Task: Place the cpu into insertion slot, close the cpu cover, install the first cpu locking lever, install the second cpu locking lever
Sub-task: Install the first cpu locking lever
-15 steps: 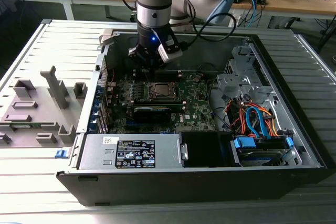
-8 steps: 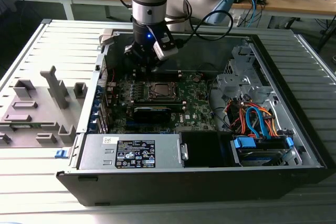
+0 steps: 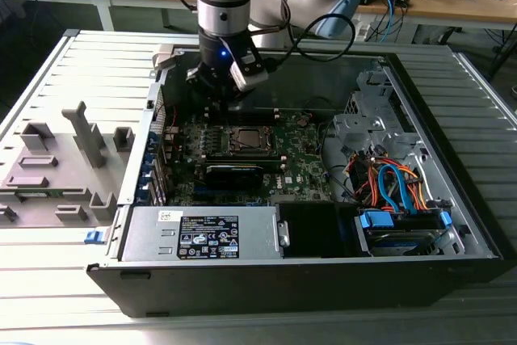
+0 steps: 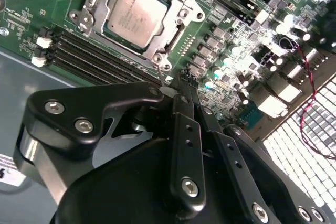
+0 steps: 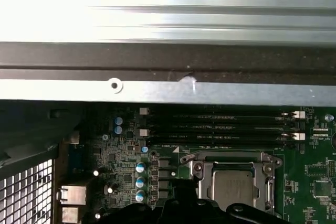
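The cpu (image 4: 137, 17) lies flat in the insertion slot (image 3: 246, 140) on the green board, its pale metal top showing. The silver cpu cover (image 4: 178, 17) lies down around it as a frame with the chip in its window; in the first wrist view the cpu (image 5: 233, 187) and cpu cover (image 5: 210, 158) also show. My gripper (image 4: 181, 80) hangs just off the socket's corner, over the black memory slots, fingers together and holding nothing. In the exterior view the gripper (image 3: 220, 101) stands above the board's far edge, behind the socket.
The open case holds a silver power supply (image 3: 202, 236) at the front and a drive cage with orange and blue cables (image 3: 396, 187) on the exterior view's right. A grey fixture tray (image 3: 60, 167) lies on the exterior view's left. The case wall (image 5: 168, 90) runs close behind the memory slots (image 4: 94, 56).
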